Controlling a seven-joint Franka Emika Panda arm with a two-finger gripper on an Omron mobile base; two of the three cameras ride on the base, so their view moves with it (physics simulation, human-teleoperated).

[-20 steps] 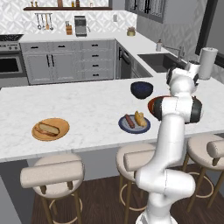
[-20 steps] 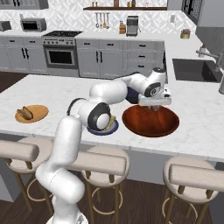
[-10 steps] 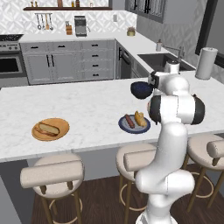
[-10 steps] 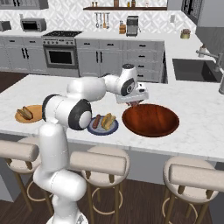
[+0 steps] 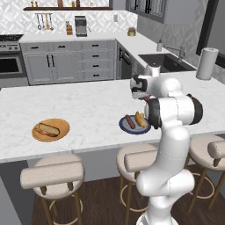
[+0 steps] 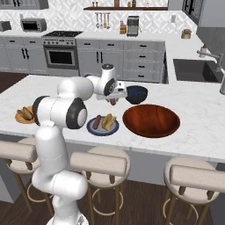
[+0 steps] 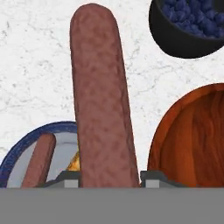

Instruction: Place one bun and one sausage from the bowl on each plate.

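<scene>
**Second sausage in the air over the island**

White marble island (image 6: 193, 132) runs across a grey kitchen, with stools tucked under its near edge. Above it the gripper (image 6: 113, 100) is clamped nearly shut on a sausage (image 7: 101, 109), which juts straight out between the finger tips (image 7: 65, 178) in the hand view; gripping it at one end leaves the rest free to be laid down flat.

In the hand view the blue-grey plate (image 7: 26, 144) sits at 7 o'clock from the held sausage, already carrying another sausage (image 7: 38, 159) and a yellow bun (image 6: 108, 121), so that plate looks finished. The wooden bowl (image 6: 151, 120) lies at 4 o'clock and appears empty, and a dark bowl (image 6: 136, 94) of blue berries sits at 1 o'clock.

In the left base view the orange plate (image 5: 51, 129) lies well apart at 9 o'clock from the blue-grey one, holding the paler bun (image 5: 48, 128) and no sausage. My guess is that the held sausage is bound there, which would mean a long carry across the marble.

No brand, label or writing can be read on anything.
</scene>
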